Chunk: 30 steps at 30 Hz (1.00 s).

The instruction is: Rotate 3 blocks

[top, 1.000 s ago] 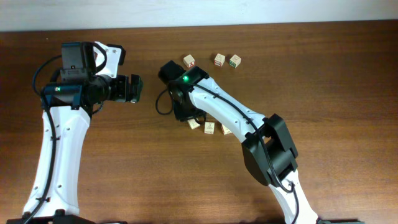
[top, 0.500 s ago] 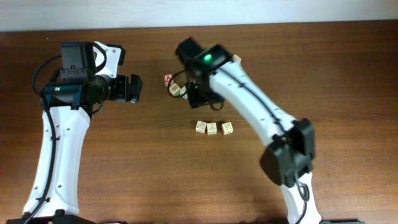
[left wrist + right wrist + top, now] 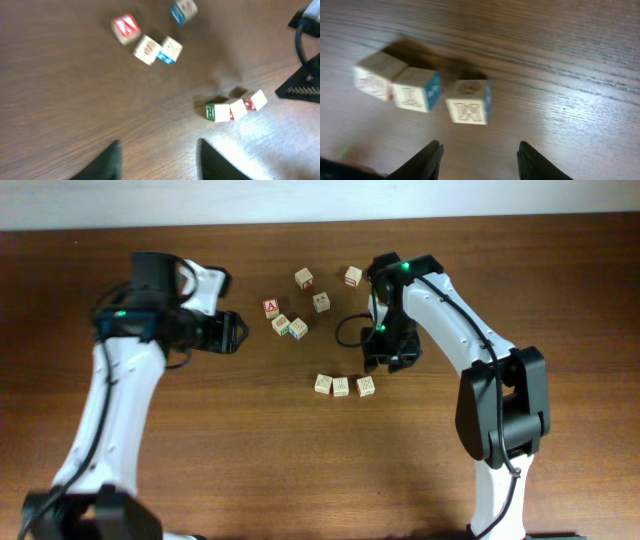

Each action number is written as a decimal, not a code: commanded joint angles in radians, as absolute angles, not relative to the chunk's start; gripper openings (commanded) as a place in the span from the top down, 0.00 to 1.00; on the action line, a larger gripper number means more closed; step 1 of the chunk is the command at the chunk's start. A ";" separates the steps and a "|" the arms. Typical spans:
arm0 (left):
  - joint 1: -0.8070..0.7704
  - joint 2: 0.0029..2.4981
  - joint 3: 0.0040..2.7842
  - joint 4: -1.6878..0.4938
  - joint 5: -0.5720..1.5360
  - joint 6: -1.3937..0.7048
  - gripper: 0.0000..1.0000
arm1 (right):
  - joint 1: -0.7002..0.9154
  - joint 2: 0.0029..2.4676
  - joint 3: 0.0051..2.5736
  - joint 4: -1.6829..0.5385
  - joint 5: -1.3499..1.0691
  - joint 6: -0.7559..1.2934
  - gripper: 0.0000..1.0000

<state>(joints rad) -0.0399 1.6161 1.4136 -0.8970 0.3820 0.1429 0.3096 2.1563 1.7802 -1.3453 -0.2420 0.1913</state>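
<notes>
Both arms have shifted. My left arm has swung in toward the cubes, and my right arm has moved further to the right. The left gripper [image 3: 159, 147] hangs over bare, streaky wood grain, its dark fingers apart with nothing between them. To its right sit the cube with the red "A" [image 3: 270, 307] and a touching pair of pale cubes [image 3: 289, 326], all square-edged matte wood. Nearer, the three blocks [image 3: 341, 386] lie in a short row on the brown table [image 3: 200, 440], faint beige prints facing up. In the right wrist view two of them show blue side faces; two touch, and the third sits just apart, slightly turned. The right gripper [image 3: 480, 152] hovers near the row with its fingers spread, holding nothing.
</notes>
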 commanded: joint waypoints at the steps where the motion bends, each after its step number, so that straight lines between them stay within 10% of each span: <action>1: -0.121 1.734 1.393 -0.884 0.301 0.025 0.87 | 0.299 2.150 1.717 -1.311 -0.186 0.260 0.56; 3: -0.157 1.805 1.393 -0.866 0.246 -0.055 1.00 | 0.298 2.150 1.691 -1.299 -0.112 0.295 0.61; 30: -0.473 1.997 1.391 -0.824 0.318 -0.172 1.00 | 0.388 2.150 1.552 -1.084 -0.352 0.289 0.77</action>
